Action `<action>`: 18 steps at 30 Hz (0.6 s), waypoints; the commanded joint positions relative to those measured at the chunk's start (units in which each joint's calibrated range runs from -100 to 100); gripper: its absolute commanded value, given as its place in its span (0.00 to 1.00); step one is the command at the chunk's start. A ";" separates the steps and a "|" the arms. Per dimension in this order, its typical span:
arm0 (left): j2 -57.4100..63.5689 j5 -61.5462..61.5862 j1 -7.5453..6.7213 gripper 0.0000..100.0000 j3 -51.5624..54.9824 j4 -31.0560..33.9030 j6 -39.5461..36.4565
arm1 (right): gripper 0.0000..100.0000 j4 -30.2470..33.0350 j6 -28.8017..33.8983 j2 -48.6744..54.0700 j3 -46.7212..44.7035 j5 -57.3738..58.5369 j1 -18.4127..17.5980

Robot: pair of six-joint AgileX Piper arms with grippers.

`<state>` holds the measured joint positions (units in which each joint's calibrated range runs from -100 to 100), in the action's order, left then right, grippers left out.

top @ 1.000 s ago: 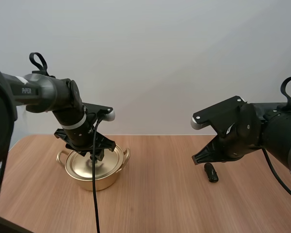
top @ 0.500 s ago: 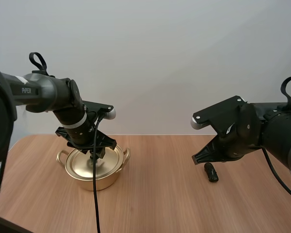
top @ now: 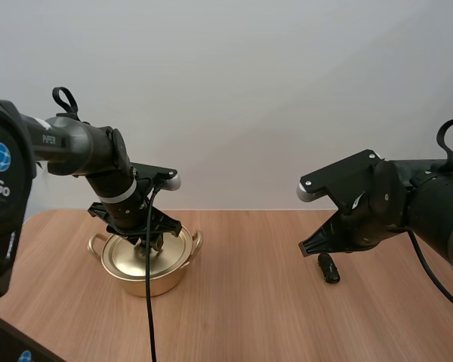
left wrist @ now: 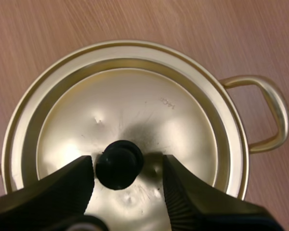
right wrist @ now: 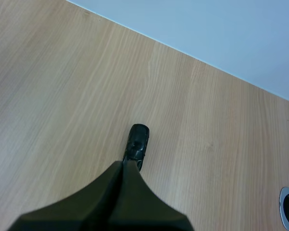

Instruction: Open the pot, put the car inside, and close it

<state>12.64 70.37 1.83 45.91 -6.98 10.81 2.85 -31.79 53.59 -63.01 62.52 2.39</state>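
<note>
- The golden pot [top: 164,280] stands on the wooden table [top: 249,317], in the lower left of the high view. Its lid [top: 124,258] sits on it, so the pot is closed.
- The left gripper [top: 149,243] is low over the middle of the lid and points down.
- In the left wrist view the left gripper [left wrist: 127,164] has its two fingers [left wrist: 62,187] apart, one on each side of the black knob [left wrist: 119,163] of the lid [left wrist: 135,101]. The ribbed inner faces are turned to the knob and are very close to it. I cannot tell whether they touch it.
- One side handle [left wrist: 281,113] of the pot sticks out past the rim.
- The car [top: 329,268], small and black, lies on the table in the right half of the high view, well apart from the pot.
- The right gripper [top: 307,247] hangs above the table, just left of the car in the high view, and its tip is apart from the car.
- In the right wrist view the right gripper [right wrist: 124,166] has its fingers pressed together into one dark wedge and holds nothing. Its tip is near one end of the car [right wrist: 137,140], which lies flat on the wood.
</note>
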 commanded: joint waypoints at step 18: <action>-0.03 -2.10 0.02 0.29 -0.02 1.27 0.10 | 0.00 0.02 0.05 -0.01 -0.03 0.07 0.01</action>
<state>12.64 68.35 1.83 45.91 -6.13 10.91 2.85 -31.79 53.59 -63.01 62.52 2.39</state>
